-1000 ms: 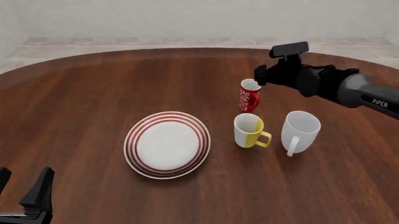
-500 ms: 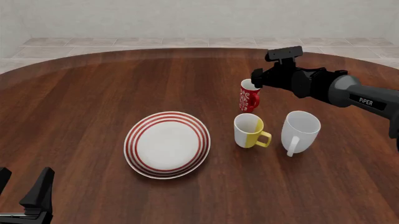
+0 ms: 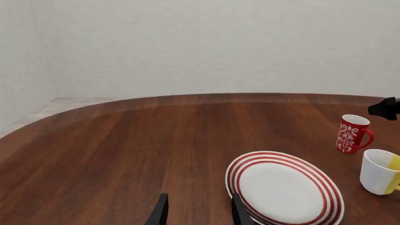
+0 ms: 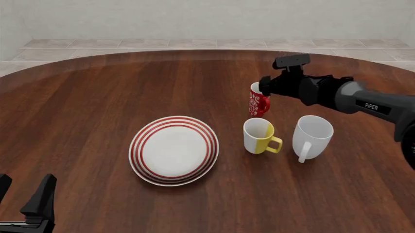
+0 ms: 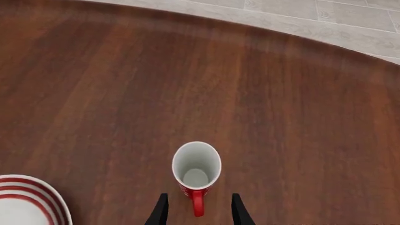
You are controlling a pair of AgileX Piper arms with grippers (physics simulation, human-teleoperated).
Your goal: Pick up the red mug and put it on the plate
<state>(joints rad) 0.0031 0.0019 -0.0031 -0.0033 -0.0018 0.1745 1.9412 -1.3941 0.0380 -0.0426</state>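
The red mug (image 4: 259, 103) stood upright on the counter (image 4: 97, 107), behind the yellow mug (image 4: 260, 136) and apart from it, with the plate (image 4: 174, 150) well off to its near left. In the right wrist view the mug (image 5: 196, 168) showed its white inside, its handle pointing back between the two fingertips (image 5: 161, 212). The right claw (image 4: 265, 86) hung just above the mug's rim on the handle side, jaws apart and holding nothing; whether it touched the rim I could not tell. The white mug (image 4: 310, 137) stood right of the yellow one, handle toward the camera (the yellow mug's handle pointed to the right). The plate lay flat and bare. From the left wrist view, the mug (image 3: 351, 134) sat beyond the plate (image 3: 284, 188). The left claw (image 4: 26, 206) rested low at the counter's near left corner, far from the mug, its jaws spread and empty.
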